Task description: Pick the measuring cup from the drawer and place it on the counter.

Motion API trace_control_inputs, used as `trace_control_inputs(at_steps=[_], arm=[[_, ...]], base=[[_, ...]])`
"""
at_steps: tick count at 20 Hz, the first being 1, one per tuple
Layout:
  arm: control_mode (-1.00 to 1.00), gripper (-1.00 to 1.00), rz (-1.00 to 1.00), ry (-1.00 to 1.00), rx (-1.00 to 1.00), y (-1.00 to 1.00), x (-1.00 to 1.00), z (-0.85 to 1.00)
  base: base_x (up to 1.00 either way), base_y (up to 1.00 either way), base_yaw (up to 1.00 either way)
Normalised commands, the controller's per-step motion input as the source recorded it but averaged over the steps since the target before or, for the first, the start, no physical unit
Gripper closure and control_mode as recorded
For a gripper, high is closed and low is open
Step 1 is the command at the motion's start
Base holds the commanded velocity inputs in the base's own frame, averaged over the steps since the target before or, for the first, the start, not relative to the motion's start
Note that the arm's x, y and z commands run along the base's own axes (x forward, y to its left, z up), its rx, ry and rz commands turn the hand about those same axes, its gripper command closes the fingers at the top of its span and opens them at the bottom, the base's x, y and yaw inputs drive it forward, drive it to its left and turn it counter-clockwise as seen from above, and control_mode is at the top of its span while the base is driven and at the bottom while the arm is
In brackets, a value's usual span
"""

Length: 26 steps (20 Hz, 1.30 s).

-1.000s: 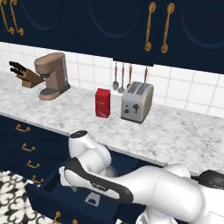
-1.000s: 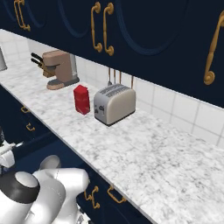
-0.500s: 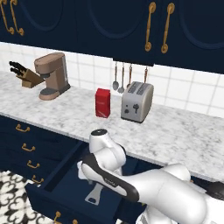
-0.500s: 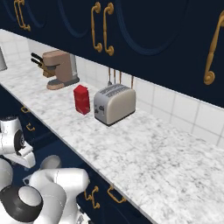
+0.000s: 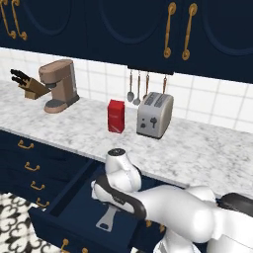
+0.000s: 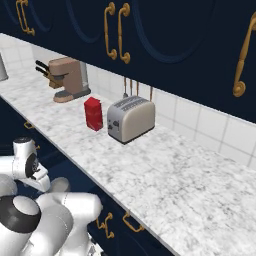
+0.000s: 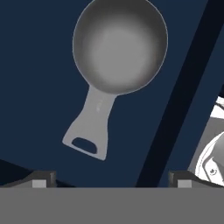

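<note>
The measuring cup (image 7: pixel 119 48), grey metal with a round bowl and a flat handle with a hole at its end, lies on the floor of the open navy drawer (image 7: pixel 35 87). My gripper (image 7: pixel 112 178) hangs straight above it, open, its two tips wide apart below the handle's end and touching nothing. In the left base view only the handle of the measuring cup (image 5: pixel 105 219) sticks out from under my arm, inside the drawer (image 5: pixel 55 216). The marbled counter (image 5: pixel 197 153) runs above the drawer.
On the counter stand a silver toaster (image 5: pixel 154 114), a red box (image 5: pixel 116 116), a brown coffee machine (image 5: pixel 58 85) and a knife block (image 5: pixel 29 85). Utensils hang on the tiled wall (image 5: pixel 139 88). Narrow navy drawers (image 5: pixel 27 168) sit left of the open one.
My wrist has swung to the right over the open drawer and has nearly settled. The measuring cup lies where it was.
</note>
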Motion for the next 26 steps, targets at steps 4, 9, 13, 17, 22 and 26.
trace_control_inputs(at_steps=[4,9,13,17,22,26], arm=[[-1.00,-1.00,0.00,0.00,-0.02,0.04,0.49,-0.29],[-1.00,-1.00,0.02,0.00,-0.05,0.12,0.38,-0.28],[-1.00,-1.00,0.01,0.00,-0.04,0.13,0.33,-0.17],[-1.00,-1.00,0.00,0.00,-0.04,0.23,0.23,-0.28],[-1.00,-1.00,0.00,0.00,-0.03,0.20,0.27,-0.36],[-1.00,-1.00,0.00,0.00,-0.01,0.03,0.34,-0.26]], base=[[0.00,0.00,0.00],[0.00,0.00,0.00],[0.00,0.00,0.00],[0.00,0.00,0.00],[0.00,0.00,0.00],[0.00,0.00,0.00]])
